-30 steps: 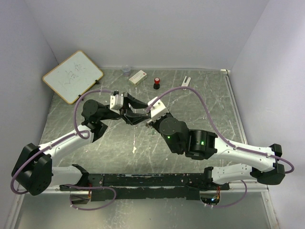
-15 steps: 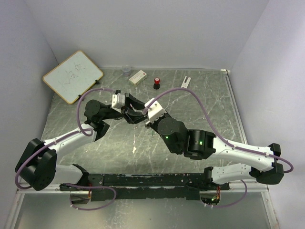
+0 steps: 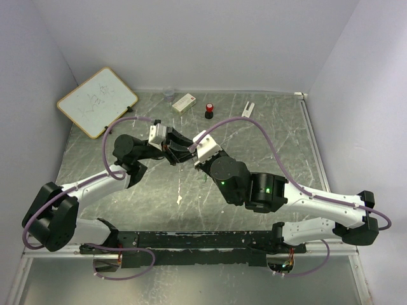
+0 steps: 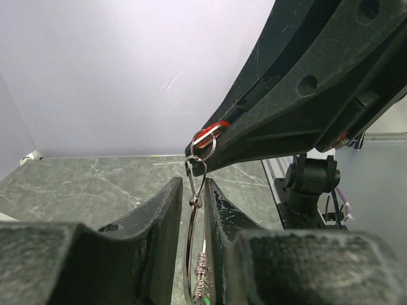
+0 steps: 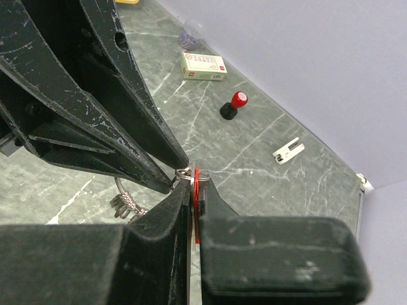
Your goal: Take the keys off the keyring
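While left gripper (image 4: 198, 203) had keyring (image 4: 192, 184) btwn part-open fingers, right gripper (image 5: 192, 194) clamped red key (image 5: 196, 181). Clear cup (image 3: 168, 93) at rear: contents couldn't be told.

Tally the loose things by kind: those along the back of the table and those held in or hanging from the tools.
Whiteboard: 1
Clear cup: 1
White box: 1
Red-capped black cylinder: 1
White clip: 1
Large keyring loop: 1
Small split ring: 1
Red-headed key: 1
Green-headed key: 1
Total: 9
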`<action>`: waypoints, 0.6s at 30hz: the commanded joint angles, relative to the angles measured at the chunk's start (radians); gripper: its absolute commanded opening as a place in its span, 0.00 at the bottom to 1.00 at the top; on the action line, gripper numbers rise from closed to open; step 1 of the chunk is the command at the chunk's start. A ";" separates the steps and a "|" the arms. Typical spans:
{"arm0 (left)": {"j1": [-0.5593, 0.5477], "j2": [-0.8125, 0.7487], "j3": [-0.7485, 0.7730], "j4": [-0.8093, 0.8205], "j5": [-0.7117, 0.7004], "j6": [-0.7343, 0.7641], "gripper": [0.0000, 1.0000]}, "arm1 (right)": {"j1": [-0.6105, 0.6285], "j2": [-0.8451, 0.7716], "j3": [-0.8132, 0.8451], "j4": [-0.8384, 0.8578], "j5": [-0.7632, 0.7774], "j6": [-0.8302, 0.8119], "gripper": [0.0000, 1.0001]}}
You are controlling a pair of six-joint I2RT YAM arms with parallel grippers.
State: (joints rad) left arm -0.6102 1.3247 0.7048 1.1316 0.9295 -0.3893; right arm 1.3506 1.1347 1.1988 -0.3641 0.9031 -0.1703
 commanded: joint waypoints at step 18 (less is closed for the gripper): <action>0.003 0.050 -0.010 0.160 0.049 -0.098 0.39 | 0.008 -0.018 -0.006 0.045 0.024 -0.008 0.00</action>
State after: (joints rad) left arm -0.6102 1.3609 0.7036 1.2213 0.9504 -0.4599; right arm 1.3544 1.1347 1.1984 -0.3557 0.9062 -0.1703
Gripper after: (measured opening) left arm 0.390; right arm 0.024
